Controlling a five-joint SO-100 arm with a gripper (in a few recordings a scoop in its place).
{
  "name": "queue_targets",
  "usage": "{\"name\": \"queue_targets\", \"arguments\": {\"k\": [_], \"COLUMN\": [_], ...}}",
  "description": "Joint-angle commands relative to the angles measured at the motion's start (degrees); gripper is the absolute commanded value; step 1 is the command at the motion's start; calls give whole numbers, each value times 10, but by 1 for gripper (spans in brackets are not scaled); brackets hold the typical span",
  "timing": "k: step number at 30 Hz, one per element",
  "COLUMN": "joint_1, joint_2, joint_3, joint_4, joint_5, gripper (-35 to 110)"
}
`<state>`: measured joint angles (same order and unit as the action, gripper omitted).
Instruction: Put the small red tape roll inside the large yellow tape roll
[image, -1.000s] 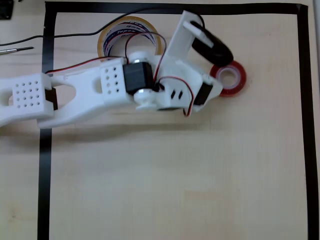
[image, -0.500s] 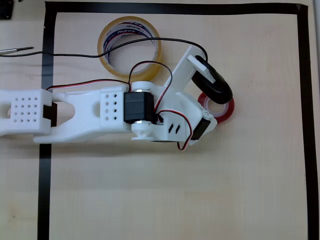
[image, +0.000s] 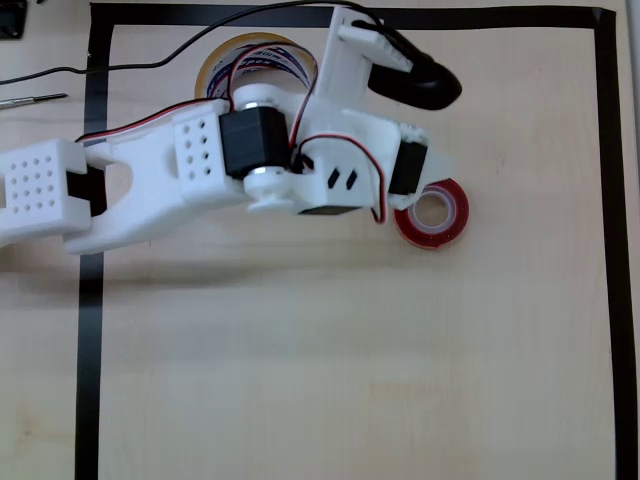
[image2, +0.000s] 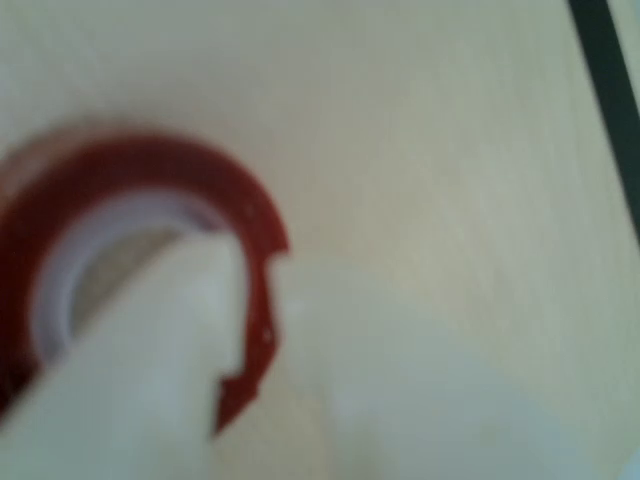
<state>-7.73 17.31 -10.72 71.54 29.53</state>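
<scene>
Red roll not yet grasped; the pick-up comes first

The small red tape roll (image: 432, 213) lies flat on the wooden table (image: 350, 380), toward the right of the overhead view and well inside the black tape border (image: 602, 200). The large yellow tape roll (image: 225, 60) sits near the top edge, partly hidden under the white arm (image: 150, 180), well apart from the red one.

The gripper (image: 420, 140) is shut: its black camera sits up and away from the red roll, while one white finger's end reaches over the roll's upper-left rim. In the blurred wrist view that white finger (image2: 150, 350) lies across the red roll (image2: 150, 190), though whether it touches cannot be told.

So the step in hand looks like lining up the grasp. The next move likely calls for settling the white finger inside the ring, bringing the other white finger down on the outer wall, and pinching before any lift toward the yellow roll
</scene>
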Motion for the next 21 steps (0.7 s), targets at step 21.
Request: {"name": "queue_targets", "arguments": {"k": [21], "joint_1": [26], "joint_2": [-20], "joint_3": [-32], "joint_4": [-54], "joint_5": [63], "gripper": [0]}}
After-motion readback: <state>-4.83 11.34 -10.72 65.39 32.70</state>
